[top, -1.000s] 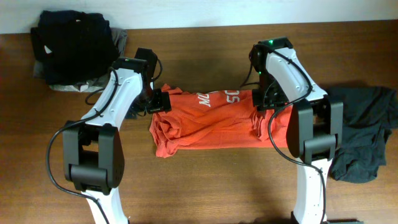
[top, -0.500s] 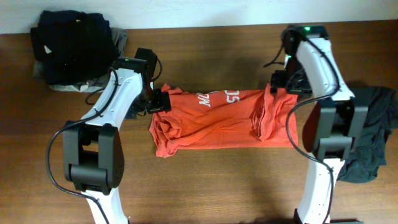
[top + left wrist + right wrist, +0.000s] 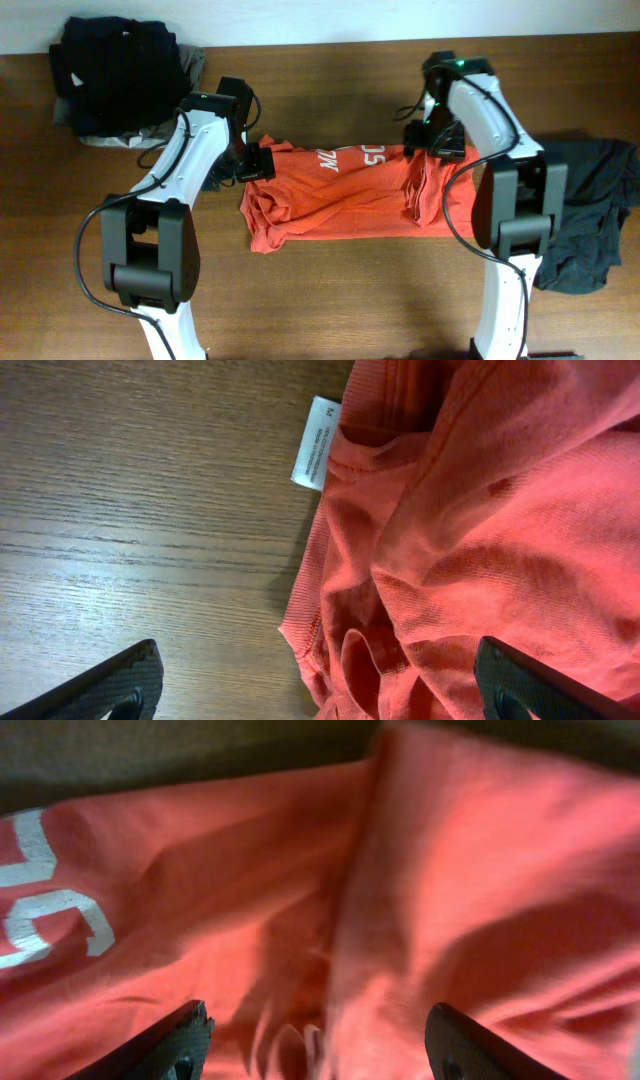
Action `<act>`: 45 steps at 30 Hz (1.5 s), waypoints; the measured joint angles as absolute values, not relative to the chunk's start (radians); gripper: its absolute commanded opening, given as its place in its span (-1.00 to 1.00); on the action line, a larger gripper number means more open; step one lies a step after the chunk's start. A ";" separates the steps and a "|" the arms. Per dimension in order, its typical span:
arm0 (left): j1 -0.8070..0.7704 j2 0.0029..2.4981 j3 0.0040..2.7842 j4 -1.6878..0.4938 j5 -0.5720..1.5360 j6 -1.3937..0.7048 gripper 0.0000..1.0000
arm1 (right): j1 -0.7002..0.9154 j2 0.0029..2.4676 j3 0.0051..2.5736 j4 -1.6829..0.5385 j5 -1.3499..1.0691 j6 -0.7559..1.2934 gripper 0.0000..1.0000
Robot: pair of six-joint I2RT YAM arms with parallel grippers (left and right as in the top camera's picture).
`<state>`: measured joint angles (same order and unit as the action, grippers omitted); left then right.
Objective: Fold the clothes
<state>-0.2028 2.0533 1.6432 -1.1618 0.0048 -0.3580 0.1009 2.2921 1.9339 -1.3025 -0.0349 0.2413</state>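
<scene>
An orange shirt (image 3: 340, 195) with white print lies crumpled across the middle of the wooden table. My left gripper (image 3: 255, 165) is open at the shirt's left edge, its fingers astride the hem (image 3: 320, 690), with bare wood to the left. The shirt (image 3: 480, 540) fills the right of the left wrist view, and a white label (image 3: 315, 443) shows at the shirt's left edge. My right gripper (image 3: 425, 140) is open low over the shirt's bunched right end. In the right wrist view its fingers (image 3: 315, 1045) straddle folds of orange cloth (image 3: 200, 920).
A pile of dark clothes (image 3: 120, 75) sits at the back left corner. A dark grey garment (image 3: 585, 220) lies at the right edge of the table. Bare wood (image 3: 330, 290) lies in front of the shirt.
My right arm swung out to the right, drawing the shirt's right end with it, then came back left over that end. The left arm has not moved.
</scene>
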 measured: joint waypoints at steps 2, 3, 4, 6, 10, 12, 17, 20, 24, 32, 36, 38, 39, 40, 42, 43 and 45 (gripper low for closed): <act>-0.203 2.053 1.643 -1.162 0.004 -0.358 0.98 | 0.123 2.292 1.910 -1.283 -0.012 0.258 0.46; -0.203 2.053 1.643 -1.162 0.004 -0.358 0.98 | 0.130 2.292 1.901 -1.276 -0.003 0.263 0.45; -0.203 2.053 1.643 -1.162 0.005 -0.358 0.98 | 0.133 2.292 1.893 -1.269 0.004 0.267 0.43; -0.203 2.053 1.643 -1.162 0.004 -0.358 0.98 | 0.134 2.292 1.878 -1.259 0.015 0.278 0.29; -0.203 2.053 1.643 -1.162 0.004 -0.358 0.99 | 0.133 2.292 1.867 -1.255 0.041 0.302 0.04; -0.203 2.053 1.643 -1.162 0.005 -0.358 0.98 | 0.133 2.292 1.866 -1.254 0.056 0.308 -0.12; -0.203 2.053 1.643 -1.162 0.004 -0.358 0.98 | 0.133 2.292 1.866 -1.251 0.086 0.316 -0.61; -0.203 2.053 1.643 -1.162 0.005 -0.358 0.98 | 0.133 2.292 1.866 -1.251 0.090 0.322 -0.92; -0.203 2.053 1.643 -1.163 0.004 -0.358 0.98 | 0.133 2.292 1.866 -1.251 0.091 0.330 -0.92; -0.203 2.053 1.643 -1.163 0.004 -0.358 0.98 | 0.133 2.292 1.866 -1.283 0.089 0.337 -0.92; -0.203 2.053 1.643 -1.163 0.004 -0.358 0.98 | 0.140 2.292 1.866 -1.301 0.089 0.337 -0.92; -0.203 2.053 1.643 -1.163 0.004 -0.358 0.98 | 0.150 2.290 1.866 -1.301 0.089 0.337 -0.92; -0.203 2.053 1.643 -1.163 0.004 -0.358 0.98 | 0.156 2.287 1.866 -1.301 0.089 0.337 -0.92; -0.203 2.053 1.643 -1.163 0.004 -0.358 0.98 | 0.163 2.282 1.866 -1.301 0.089 0.337 -0.92; -0.203 2.053 1.643 -1.163 0.004 -0.358 0.98 | 0.177 2.267 1.866 -1.306 0.089 0.336 -0.92; -0.203 2.053 1.643 -1.163 0.005 -0.358 0.98 | 0.183 2.259 1.866 -1.312 0.089 0.336 -0.92; -0.203 2.053 1.643 -1.163 0.005 -0.358 0.98 | 0.191 2.243 1.866 -1.327 0.089 0.332 -0.92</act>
<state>-0.2028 2.0533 1.6432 -1.1629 0.0048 -0.3580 0.1913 2.2433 1.8664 -1.3270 0.0887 0.3325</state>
